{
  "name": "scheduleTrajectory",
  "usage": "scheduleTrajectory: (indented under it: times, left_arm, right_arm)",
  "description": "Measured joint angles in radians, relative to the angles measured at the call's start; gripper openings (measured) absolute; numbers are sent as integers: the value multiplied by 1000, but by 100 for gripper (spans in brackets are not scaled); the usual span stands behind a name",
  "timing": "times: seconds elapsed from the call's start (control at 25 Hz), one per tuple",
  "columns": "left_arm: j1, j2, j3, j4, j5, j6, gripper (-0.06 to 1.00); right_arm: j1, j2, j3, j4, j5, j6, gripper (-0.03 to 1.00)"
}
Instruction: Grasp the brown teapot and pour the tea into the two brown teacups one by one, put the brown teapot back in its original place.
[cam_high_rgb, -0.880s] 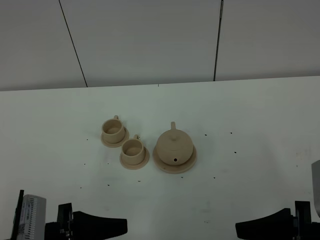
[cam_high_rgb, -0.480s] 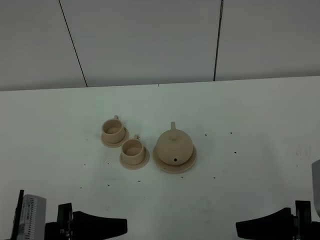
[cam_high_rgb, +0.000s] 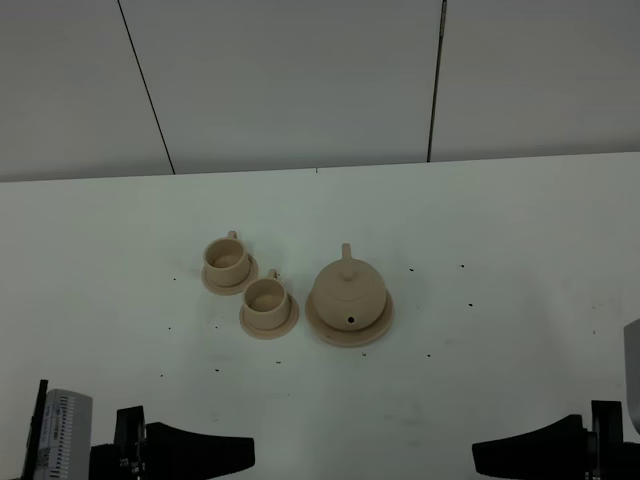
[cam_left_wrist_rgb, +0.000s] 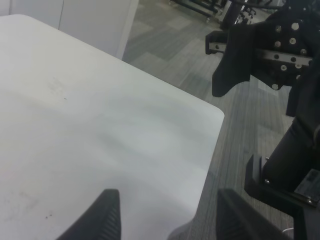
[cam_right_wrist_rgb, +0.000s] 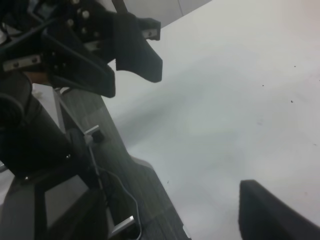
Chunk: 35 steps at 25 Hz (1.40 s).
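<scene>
Brown teapot (cam_high_rgb: 347, 290) sits on its saucer (cam_high_rgb: 352, 339)

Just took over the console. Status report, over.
Open and empty: left end effector, right end effector. Squat beige-tan ceramic teapot sits on its wide round saucer, untouched. Nothing in the way.

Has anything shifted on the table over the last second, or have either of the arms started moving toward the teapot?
Nothing visibly changed. The brown teapot sits on its large saucer, with the far teacup and the near teacup to its left. The left gripper and right gripper are open and empty at the near edge of the table.
</scene>
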Motion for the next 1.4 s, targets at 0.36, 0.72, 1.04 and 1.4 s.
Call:
scheduleTrajectory:
  times: [0.36,0.72,1.04,1.4]
  left_arm:
    - [0,0,0,0,15,0,50]
    - [0,0,0,0,15,0,50]
    - [0,0,0,0,75,0,50]
    - [0,-141,-154,0,93,-164,37]
  right_arm:
    - [0,0,1,15,-33,19,54]
    - [0,0,1,87,-35,19,34]
    - [0,0,1,121,-25,19,17]
    - [0,0,1,154,-24,19,17]
